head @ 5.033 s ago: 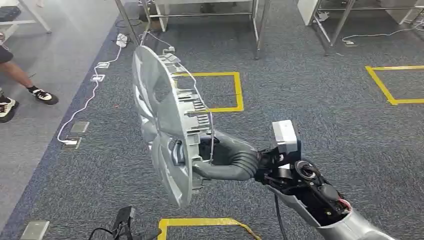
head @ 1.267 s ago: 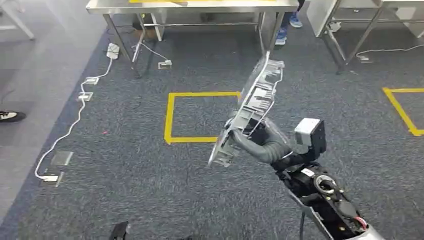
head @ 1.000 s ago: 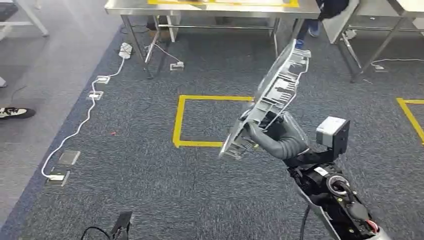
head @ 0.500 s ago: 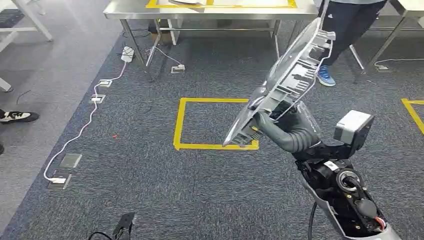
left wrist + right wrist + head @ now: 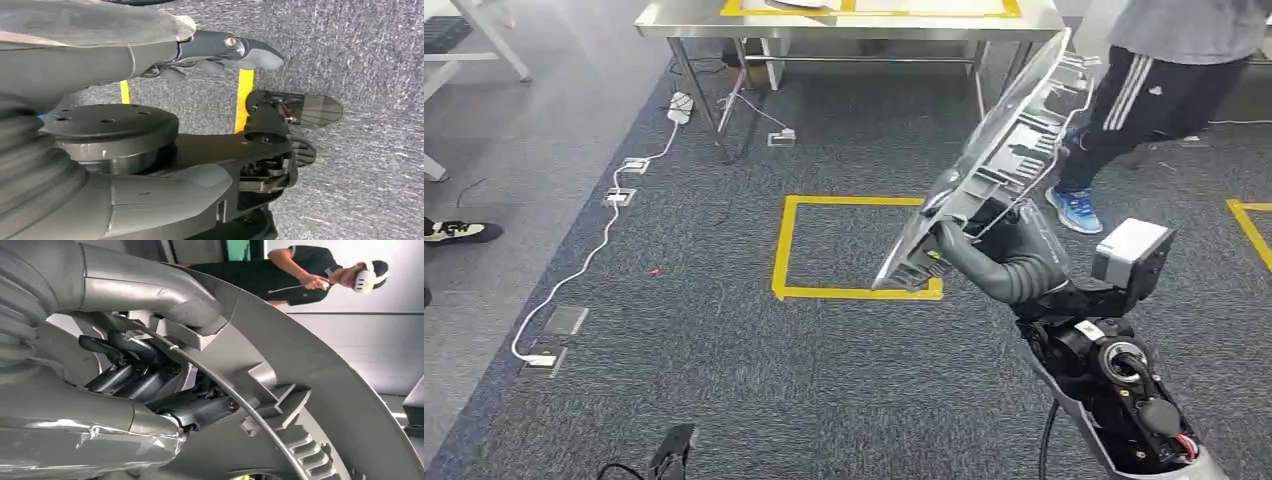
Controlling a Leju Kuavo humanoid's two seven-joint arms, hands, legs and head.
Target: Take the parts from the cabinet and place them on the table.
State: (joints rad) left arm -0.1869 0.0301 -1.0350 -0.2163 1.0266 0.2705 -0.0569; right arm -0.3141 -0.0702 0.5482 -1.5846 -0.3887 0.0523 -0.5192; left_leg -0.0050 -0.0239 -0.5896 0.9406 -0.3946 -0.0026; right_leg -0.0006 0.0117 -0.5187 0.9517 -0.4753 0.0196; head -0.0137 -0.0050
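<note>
Hubcap-looking part (image 5: 999, 165), a big silver wheel cover, sits right of centre in the head view, tilted up on edge, with the right hand (image 5: 994, 255) gripping it from the ribbed back side. In the right wrist view the dark fingers (image 5: 132, 372) are hooked in behind the wire ring and rim, clamped on the part.

It looks like thin moulded plastic: light, fairly stiff, but the clips and ribs could probably snap if knocked. Rim plus ring seems the sensible place to hold it; the smooth face would likely be slippery.

The left hand (image 5: 220, 52) hangs over the carpet with its fingers loosely apart, holding nothing.

Steel surface (image 5: 694, 20) runs along the top of the frame, well apart from the part. A person (image 5: 1164, 70) stands at upper right, close to the part's top edge, so that's the tight side. Open carpet lies to the left, around the yellow tape square (image 5: 779, 245).
</note>
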